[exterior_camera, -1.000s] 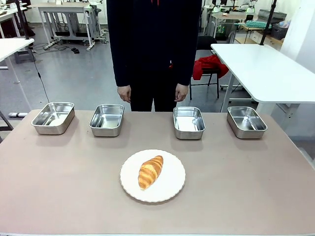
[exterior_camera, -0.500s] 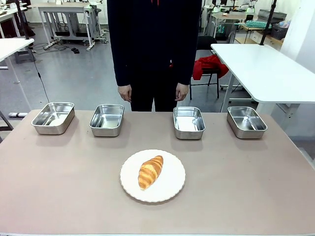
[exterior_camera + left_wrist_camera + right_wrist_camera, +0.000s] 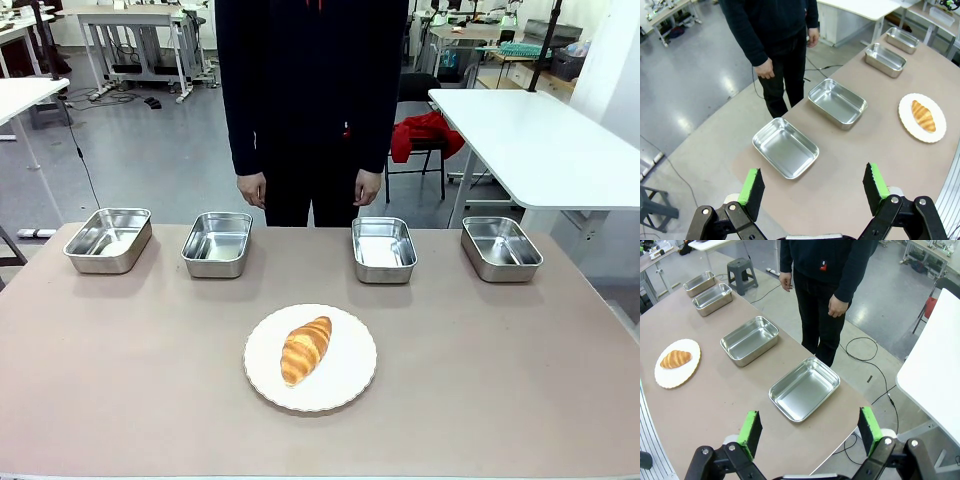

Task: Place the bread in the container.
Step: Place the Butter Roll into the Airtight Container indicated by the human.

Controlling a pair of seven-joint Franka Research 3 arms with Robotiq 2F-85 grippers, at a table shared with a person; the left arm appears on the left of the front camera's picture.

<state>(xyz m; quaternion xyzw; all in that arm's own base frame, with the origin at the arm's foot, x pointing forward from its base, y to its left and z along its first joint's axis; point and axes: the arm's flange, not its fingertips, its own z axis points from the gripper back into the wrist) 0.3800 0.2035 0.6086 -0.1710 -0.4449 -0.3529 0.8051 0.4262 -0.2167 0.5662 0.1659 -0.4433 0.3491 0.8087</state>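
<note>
The table (image 3: 500,380) spreads under both my pincers, and the person (image 3: 310,90) stands at its far edge beyond them, hands hanging down and pointing at nothing. The container must be one of the four alike steel pans (image 3: 384,249) lined up along that far edge. One end pan (image 3: 785,147) lies just ahead of my left pincer (image 3: 813,182), the other end pan (image 3: 805,389) just ahead of my right pincer (image 3: 809,424), and nothing I see tells me which of the four is meant. The white plate (image 3: 350,385) sits well apart from both pincers, off to the side past the inner pans and nearer my edge of the table. The bread (image 3: 305,349) lies on it at a slant, touching nothing else. Both pincers stand wide open and empty, green pads (image 3: 752,185) facing each other. The step in hand, as I judge it, is the reach for the bread. I would bring one pincer over the plate and turn the wrist so the pads close across the bread's narrow width at its thick middle. Then I would come down without scraping the plate and squeeze lightly, since a flaky crust will likely crush under a hard grip.
</note>
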